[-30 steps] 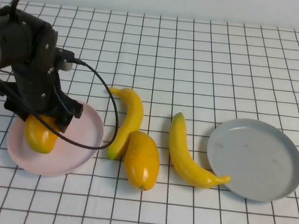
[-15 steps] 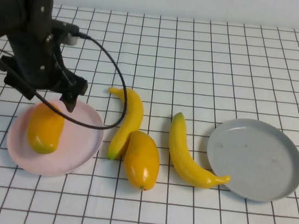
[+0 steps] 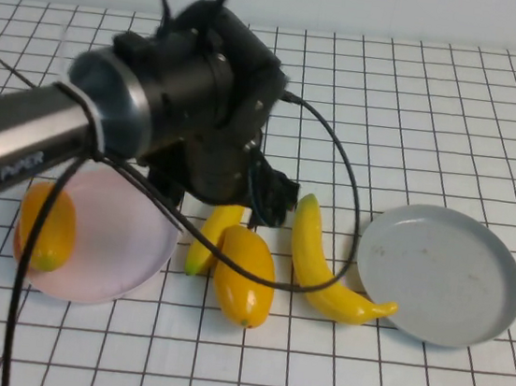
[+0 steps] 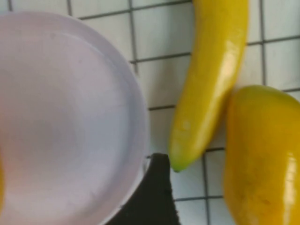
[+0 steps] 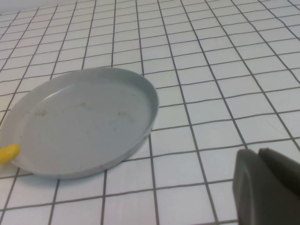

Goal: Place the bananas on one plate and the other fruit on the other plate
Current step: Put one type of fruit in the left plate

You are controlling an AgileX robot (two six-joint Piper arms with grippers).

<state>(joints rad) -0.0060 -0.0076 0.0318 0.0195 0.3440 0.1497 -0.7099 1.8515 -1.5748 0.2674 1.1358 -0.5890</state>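
My left gripper (image 3: 255,202) hangs over the left banana (image 3: 207,236) and the mango-like fruit (image 3: 246,276) in the middle of the table, open and empty. In the left wrist view one dark finger (image 4: 154,190) stands between the pink plate's rim (image 4: 136,117) and the banana's green tip (image 4: 180,161), with the fruit (image 4: 262,154) beside it. Another mango-like fruit (image 3: 47,225) lies on the left part of the pink plate (image 3: 130,234). The second banana (image 3: 324,272) lies with its tip at the grey plate (image 3: 441,272). My right gripper (image 5: 269,187) is shut, above the table with the grey plate (image 5: 84,117) some way ahead of it.
The left arm and its black cable (image 3: 337,165) cross the table's left and middle and hide the upper part of the left banana. The grey plate holds nothing. White gridded tabletop (image 3: 439,102) stretches behind and to the right.
My left arm has swung right from above the pink plate to above the middle banana and fruit. The fruit it left behind now lies on the plate's left side.
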